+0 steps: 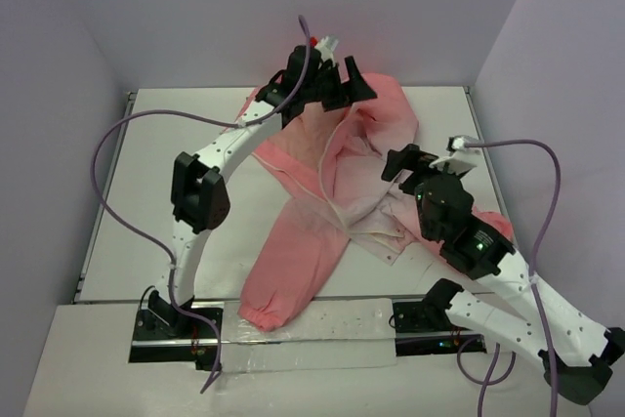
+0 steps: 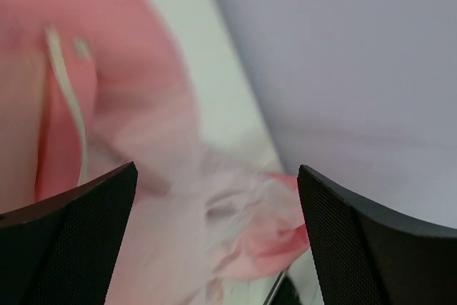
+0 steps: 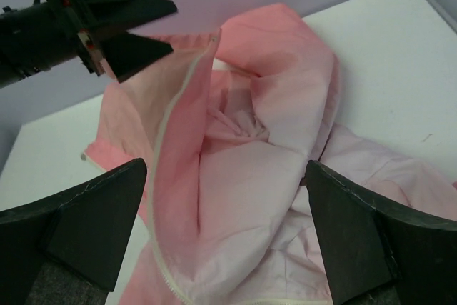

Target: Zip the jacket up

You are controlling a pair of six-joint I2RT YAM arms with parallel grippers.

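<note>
Item: large soft salmon-pink fabric hooded jacket (image 1: 386, 119), lying crumpled on the white surface (image 1: 439, 104), its front open and its paler pink-white lining (image 1: 381, 227) turned up. Location: beneath both tools, spread from under the left tool (image 2: 217, 169) at the far end to under the right tool (image 3: 226, 164) nearer the arm bases. One long sleeve (image 1: 288, 261) trails from between the tools toward the left arm's base and ends in a gathered cuff (image 1: 259, 314). Light-coloured front zipper (image 3: 160, 137): one unjoined edge runs from just beside the left tool's fingertips down under the right tool; whether it touches them cannot be told. Left tool: jaws wide apart, gripping nothing. Right tool: jaws wide apart above the fabric, gripping nothing.
</note>
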